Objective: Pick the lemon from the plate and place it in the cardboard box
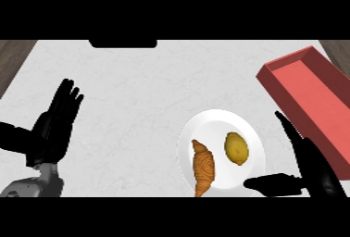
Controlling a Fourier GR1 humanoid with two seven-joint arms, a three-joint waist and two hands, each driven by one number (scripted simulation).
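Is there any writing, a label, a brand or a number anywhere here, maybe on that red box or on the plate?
None: no word, number or sign shows.
Red box: plain walls, no print.
White plate: blank rim.
Lemon and croissant: no sticker.
Counter: only faint marbling.

counter (pixel 150 88): pale marbled stone, matt | plate (pixel 217 121): glossy white | lemon (pixel 236 148): dimpled skin | box (pixel 314 99): matt red
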